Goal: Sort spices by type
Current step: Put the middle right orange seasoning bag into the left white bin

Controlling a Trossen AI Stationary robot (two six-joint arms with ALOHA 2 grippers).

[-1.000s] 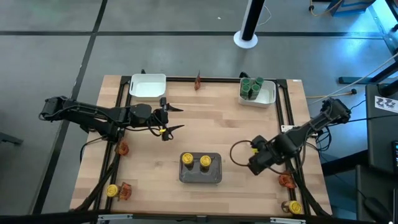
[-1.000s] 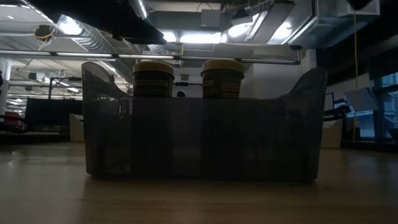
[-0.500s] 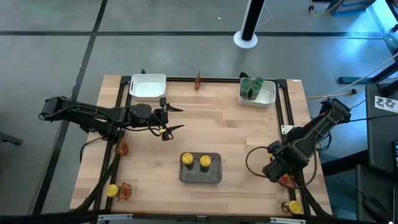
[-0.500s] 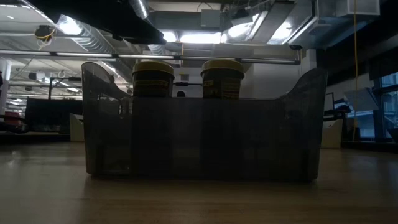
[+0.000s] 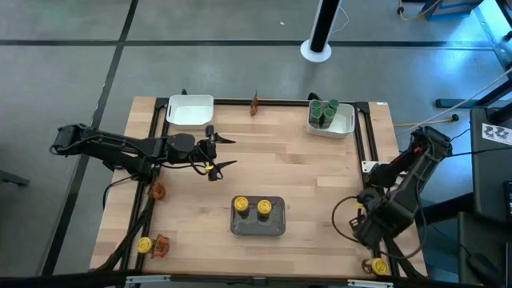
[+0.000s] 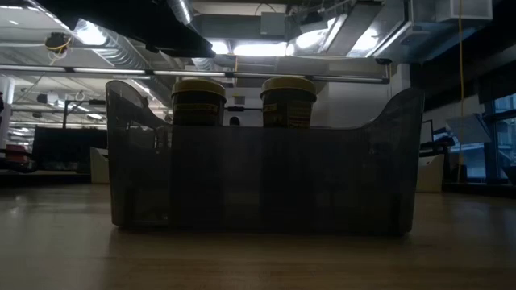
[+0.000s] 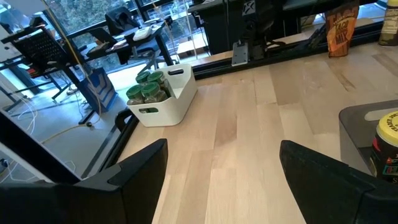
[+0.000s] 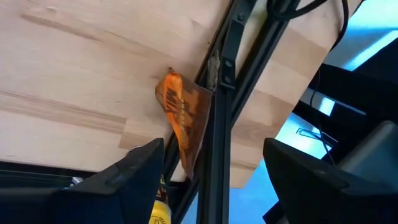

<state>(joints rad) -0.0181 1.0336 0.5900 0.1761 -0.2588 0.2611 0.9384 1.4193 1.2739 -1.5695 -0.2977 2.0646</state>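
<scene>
Two yellow-lidded jars stand in the grey tray near the table's middle. Green-lidded jars fill the white tray at the far right. My right gripper hovers open at the near right, pointing down over an orange packet that leans against the black rail. A yellow-lidded jar stands just nearer. My left gripper waits open at mid-left, above the table. Another packet stands at the far edge.
An empty white tray sits far left. Two orange packets and a yellow-lidded jar lie by the left rail. Black rails run along both table sides. Bare wood lies between the trays.
My right gripper has swung from beside the grey tray toward the table's near right corner, rolling and tipping more steeply downward, and now stands over the packet at the right rail. Its fingers stay open. Nothing on the table has moved.
</scene>
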